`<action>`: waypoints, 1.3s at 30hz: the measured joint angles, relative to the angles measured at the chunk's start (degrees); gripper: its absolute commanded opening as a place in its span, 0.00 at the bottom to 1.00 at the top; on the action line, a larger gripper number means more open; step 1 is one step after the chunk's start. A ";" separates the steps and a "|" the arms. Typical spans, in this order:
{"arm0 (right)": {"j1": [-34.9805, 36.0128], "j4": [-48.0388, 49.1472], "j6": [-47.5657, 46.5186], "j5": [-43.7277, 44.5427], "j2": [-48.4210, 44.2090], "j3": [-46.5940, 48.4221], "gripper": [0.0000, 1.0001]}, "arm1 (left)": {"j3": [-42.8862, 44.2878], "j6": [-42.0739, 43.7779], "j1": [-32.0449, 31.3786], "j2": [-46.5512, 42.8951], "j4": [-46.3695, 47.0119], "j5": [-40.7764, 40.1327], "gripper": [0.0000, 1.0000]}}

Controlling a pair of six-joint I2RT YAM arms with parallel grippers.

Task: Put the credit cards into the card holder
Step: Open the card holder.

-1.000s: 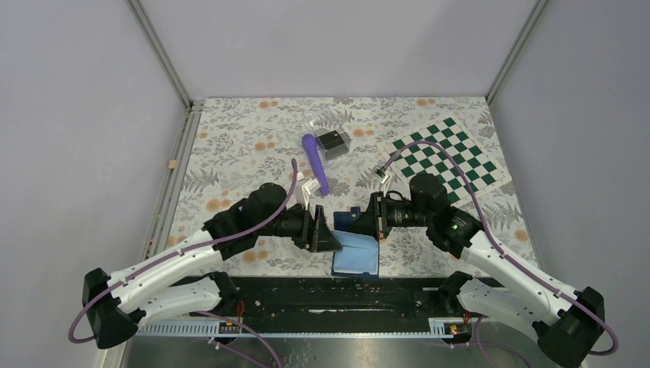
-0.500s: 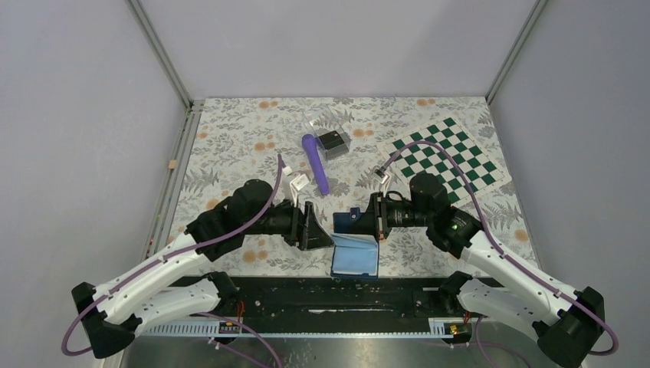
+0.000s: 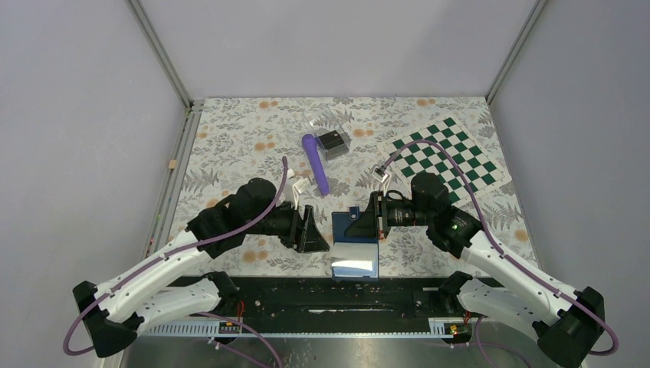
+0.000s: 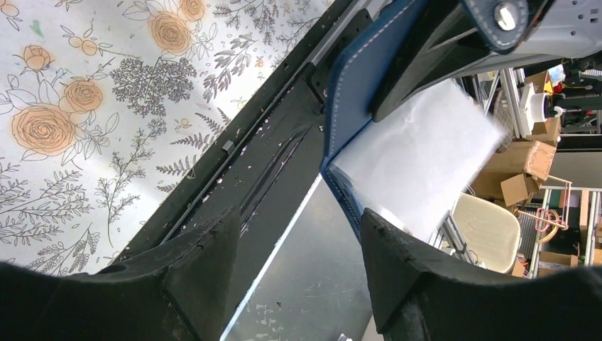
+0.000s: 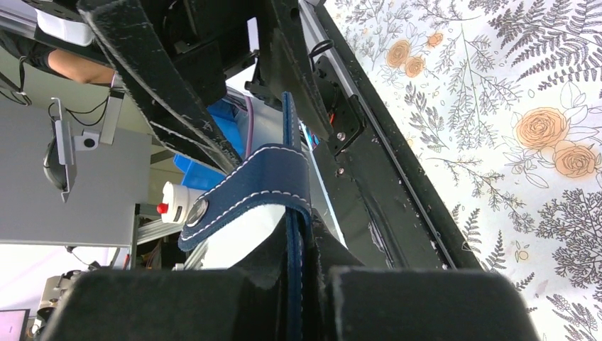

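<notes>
The card holder [image 3: 354, 244] is a navy wallet hanging open, its light blue inside facing up and glinting. My right gripper [image 3: 370, 224] is shut on its upper edge beside the snap tab [image 5: 245, 190]; the blue edge runs between the fingers [image 5: 294, 280]. My left gripper [image 3: 313, 230] is open and empty just left of the wallet, whose navy edge [image 4: 353, 78] and pale inside show beyond its fingers [image 4: 298, 220]. Dark credit cards [image 3: 333, 141] lie at the clear plastic box far back.
A purple stick-like object [image 3: 316, 162] lies between the clear plastic box [image 3: 325, 123] and the arms. A green checkered mat [image 3: 448, 157] lies at the back right. The black base rail [image 3: 322, 295] runs under the hanging wallet. The table has a floral cloth.
My left gripper has drawn back to the left, away from the wallet. The wallet's open flap has tilted and now catches the light. The right gripper keeps its hold.
</notes>
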 measured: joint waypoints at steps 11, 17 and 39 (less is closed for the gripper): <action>0.00 0.74 0.46 -0.39 0.07 0.00 0.00 | 0.11 0.11 -0.39 2.78 -0.13 0.61 0.59; 0.00 0.74 0.48 -0.39 0.07 0.00 0.00 | 0.11 0.04 -1.99 4.39 0.07 0.52 0.58; 0.00 3.15 1.95 -1.97 0.17 -0.52 0.00 | -2.67 -5.16 -2.45 1.95 11.19 2.10 0.58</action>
